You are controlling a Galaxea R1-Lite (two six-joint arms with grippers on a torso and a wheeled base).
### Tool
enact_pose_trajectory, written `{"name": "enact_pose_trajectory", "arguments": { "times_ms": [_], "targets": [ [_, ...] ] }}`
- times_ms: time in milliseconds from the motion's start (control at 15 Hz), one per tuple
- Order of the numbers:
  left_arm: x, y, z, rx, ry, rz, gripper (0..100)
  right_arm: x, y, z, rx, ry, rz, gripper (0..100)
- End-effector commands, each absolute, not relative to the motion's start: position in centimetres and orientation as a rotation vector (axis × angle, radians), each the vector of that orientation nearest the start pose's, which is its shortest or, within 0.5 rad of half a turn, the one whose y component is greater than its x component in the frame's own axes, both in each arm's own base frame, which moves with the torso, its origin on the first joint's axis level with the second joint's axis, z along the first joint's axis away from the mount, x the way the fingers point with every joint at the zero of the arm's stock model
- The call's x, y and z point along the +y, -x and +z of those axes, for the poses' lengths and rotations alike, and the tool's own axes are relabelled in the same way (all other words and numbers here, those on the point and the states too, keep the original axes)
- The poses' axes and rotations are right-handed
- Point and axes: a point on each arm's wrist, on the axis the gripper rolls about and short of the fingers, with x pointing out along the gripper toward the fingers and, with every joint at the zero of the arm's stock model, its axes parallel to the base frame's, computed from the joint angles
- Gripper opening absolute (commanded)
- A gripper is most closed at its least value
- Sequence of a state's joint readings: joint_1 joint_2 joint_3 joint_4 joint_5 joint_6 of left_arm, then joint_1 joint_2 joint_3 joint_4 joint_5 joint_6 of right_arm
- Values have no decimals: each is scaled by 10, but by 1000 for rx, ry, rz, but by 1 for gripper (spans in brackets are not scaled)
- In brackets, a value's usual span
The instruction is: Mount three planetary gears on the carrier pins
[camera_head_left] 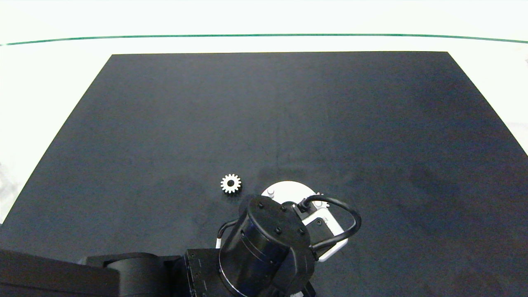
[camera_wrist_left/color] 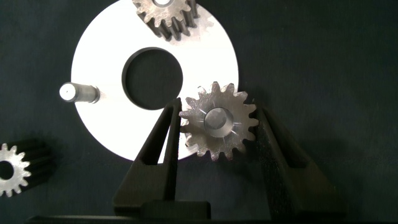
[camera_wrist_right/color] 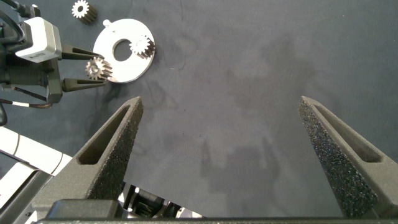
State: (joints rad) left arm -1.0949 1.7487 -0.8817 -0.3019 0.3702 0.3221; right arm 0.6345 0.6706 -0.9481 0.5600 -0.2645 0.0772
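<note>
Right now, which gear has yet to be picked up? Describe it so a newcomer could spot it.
Find the white disc near the black mat's front edge. The loose gear lies flat on the mat beside it, nearest the bare pin. Unlike the other two, it touches neither disc nor gripper.

Hidden from the head view by the left arm's wrist housing: most of the white disc, the left gripper and its gear; cut off by the left wrist picture's edge: a second gear and a loose gear on the mat
</note>
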Motion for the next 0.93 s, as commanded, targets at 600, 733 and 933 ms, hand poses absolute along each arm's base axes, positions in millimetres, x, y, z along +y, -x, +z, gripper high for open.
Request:
{"name": "enact_pose_trajectory", "arguments": {
  "times_ms": [600, 733, 933],
  "targets": [
    [-263, -154, 152, 330, -714, -753, 25, 1, -11, 277, 277, 50, 356, 100],
    [-264, -156, 150, 335, -716, -749, 25, 1, -11, 277, 277, 50, 356, 100],
    [-262, -160, 150, 338, -721, -736, 25, 1, -11, 277, 277, 50, 356, 100]
  ]
}}
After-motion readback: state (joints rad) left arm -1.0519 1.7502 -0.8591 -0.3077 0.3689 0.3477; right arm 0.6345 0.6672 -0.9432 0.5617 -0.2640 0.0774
